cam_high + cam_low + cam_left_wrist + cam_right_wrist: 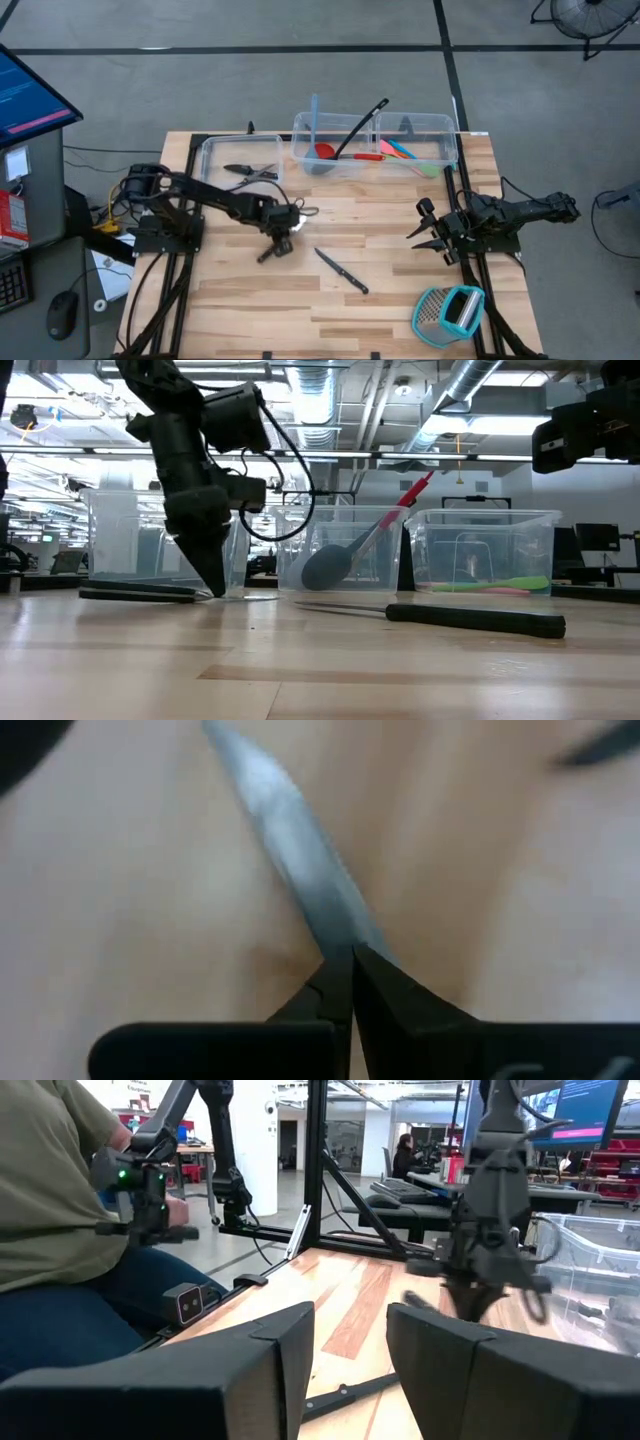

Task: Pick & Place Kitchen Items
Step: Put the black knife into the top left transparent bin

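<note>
Nearest my side of the table is the grater, off by the right front corner. I'm leaving that alone. Next in is a loose knife lying flat near the middle, nothing touching it.

Just past that, the left pincer is nose-down on the wood, clenched on a second knife. The wrist cam shows the fingertips pinched right where the blade runs out from them, and the knife looks flat on the table. So I'd call this the moving step: grip made, release on the table not done.

The right pincer hangs near the right edge, released and holding nothing.

At the back are the bins. The left bin has a couple of dark-handled pieces in it, the middle bin holds a black spoon and a red spoon, and the right bin has spatulas.

Next move, as I see it: open the left pincer and let the knife go on the table.

Room-wise it's easy. There's open wood between the pincer and the bins, the loose knife sits off to the right of that path, and the right arm is well apart.
</note>
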Robot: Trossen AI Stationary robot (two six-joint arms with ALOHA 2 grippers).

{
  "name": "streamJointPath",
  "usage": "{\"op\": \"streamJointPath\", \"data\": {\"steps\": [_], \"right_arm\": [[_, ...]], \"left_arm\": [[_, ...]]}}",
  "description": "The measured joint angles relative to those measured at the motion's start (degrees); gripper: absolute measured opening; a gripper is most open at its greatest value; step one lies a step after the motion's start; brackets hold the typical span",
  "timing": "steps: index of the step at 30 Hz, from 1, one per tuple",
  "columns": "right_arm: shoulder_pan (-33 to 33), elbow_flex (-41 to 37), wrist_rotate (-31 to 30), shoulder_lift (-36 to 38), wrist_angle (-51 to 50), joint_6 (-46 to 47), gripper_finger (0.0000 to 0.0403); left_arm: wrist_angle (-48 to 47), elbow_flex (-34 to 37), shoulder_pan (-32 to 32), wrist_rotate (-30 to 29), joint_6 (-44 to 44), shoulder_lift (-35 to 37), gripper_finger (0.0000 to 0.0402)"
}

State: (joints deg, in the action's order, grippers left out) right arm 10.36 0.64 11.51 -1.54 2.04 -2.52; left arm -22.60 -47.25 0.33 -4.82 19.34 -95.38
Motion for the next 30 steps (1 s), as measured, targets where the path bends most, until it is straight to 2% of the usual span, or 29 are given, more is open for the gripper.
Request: {"op": "streamJointPath", "data": {"steps": [6,16,24,30], "right_arm": [[0.0,0.0,0.0,0.0,0.0,0.0,0.0124],[0.0,0.0,0.0,0.0,0.0,0.0,0.0124],[0.0,0.0,0.0,0.0,0.0,0.0,0.0124],[0.0,0.0,0.0,0.0,0.0,0.0,0.0124]], "left_arm": [[-4.1,0.2,2.6,-5.5,1.4,9.2,0.0001],[-12.7,0.2,-2.1,-5.3,11.5,24.2,0.0001],[-13.5,0.2,-9.9,-5.1,13.9,27.4,0.0004],[-14.4,0.2,-15.8,-5.2,14.7,26.1,0.0050]]}}
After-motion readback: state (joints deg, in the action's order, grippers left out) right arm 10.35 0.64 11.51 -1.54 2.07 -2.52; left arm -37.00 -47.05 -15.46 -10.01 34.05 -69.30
